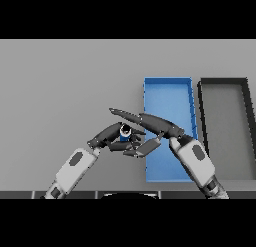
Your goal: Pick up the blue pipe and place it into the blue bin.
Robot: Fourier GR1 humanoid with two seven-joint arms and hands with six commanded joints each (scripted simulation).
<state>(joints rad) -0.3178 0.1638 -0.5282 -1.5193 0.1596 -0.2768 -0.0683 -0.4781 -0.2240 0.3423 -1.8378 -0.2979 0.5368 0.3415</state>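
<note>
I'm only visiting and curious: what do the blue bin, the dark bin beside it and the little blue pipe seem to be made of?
Blue bin: probably moulded plastic, with an even matte blue and thin walls. Dark bin: likely similar plastic, with a black rim and a dull grey floor. Blue pipe: possibly plastic too, but it is mostly hidden between the left hand and right hand, so uncertain.

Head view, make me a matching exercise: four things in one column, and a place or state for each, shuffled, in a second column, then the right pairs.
Things:
1. blue pipe
2. blue bin
3. dark bin
4. left hand

Places or states:
A. farthest to the right on the table
B. between the two hands, just left of the blue bin
C. reaching in from the lower left, touching the pipe
D. partly covered by the right hand

Pairs: 1-B, 2-D, 3-A, 4-C
</note>
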